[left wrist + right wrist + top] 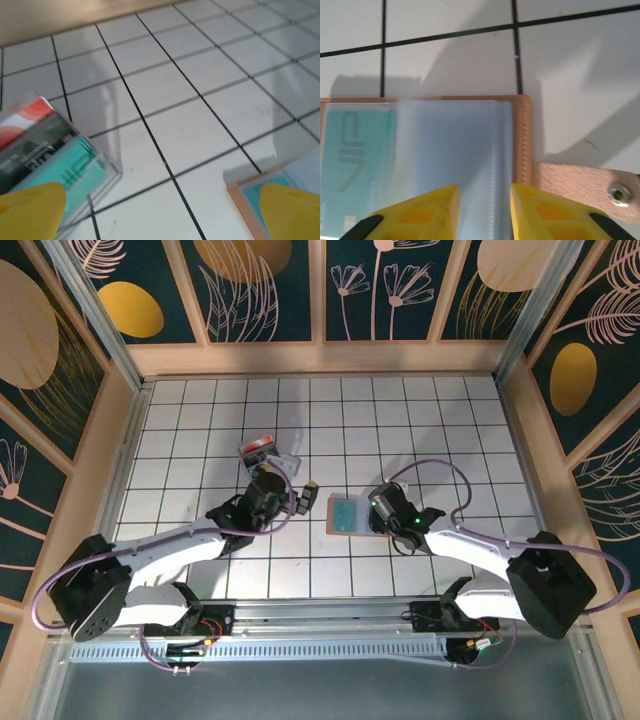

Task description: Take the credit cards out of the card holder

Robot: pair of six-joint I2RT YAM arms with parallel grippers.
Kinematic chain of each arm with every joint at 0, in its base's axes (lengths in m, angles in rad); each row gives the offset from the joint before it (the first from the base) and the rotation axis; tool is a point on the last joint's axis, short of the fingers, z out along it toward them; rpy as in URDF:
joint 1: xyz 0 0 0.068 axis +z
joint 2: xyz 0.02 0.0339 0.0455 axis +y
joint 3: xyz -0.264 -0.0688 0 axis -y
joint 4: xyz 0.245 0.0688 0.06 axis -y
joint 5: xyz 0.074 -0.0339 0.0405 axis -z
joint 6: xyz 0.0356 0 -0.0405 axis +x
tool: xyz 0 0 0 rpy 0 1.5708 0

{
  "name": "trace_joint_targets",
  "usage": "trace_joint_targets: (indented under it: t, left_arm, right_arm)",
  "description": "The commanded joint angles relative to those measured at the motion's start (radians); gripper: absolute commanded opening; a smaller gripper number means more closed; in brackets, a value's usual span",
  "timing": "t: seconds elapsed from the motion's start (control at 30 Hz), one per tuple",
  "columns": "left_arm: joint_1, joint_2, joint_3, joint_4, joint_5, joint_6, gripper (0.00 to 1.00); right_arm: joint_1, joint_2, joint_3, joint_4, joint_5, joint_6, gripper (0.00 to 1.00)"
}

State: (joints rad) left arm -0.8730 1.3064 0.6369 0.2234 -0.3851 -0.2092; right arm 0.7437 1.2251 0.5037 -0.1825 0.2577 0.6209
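The tan leather folding card holder lies open on the white gridded table, in front of the right arm. The pocket away from its snap tab holds a teal plastic card. The card's darker sideways logo is unreadable. A blurred grey-blue sleeve covers the middle. The yellow right fingers stand narrowly apart at the holder's edge with the sleeve between them; I cannot tell whether they pinch it. The yellow left fingers are spread wide, grasping nothing. One is beside a clear plastic box of red, dark and teal cards with illegible print, the other by the holder's corner.
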Motion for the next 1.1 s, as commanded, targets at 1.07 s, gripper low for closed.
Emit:
trace_joint_targets:
  t: [1.07]
  left_arm:
    - [-0.017,0.233,0.155,-0.134,-0.363,-0.511,0.99]
  right_arm:
    - [0.237,0.197,0.246,-0.115,0.129,0.127,0.49]
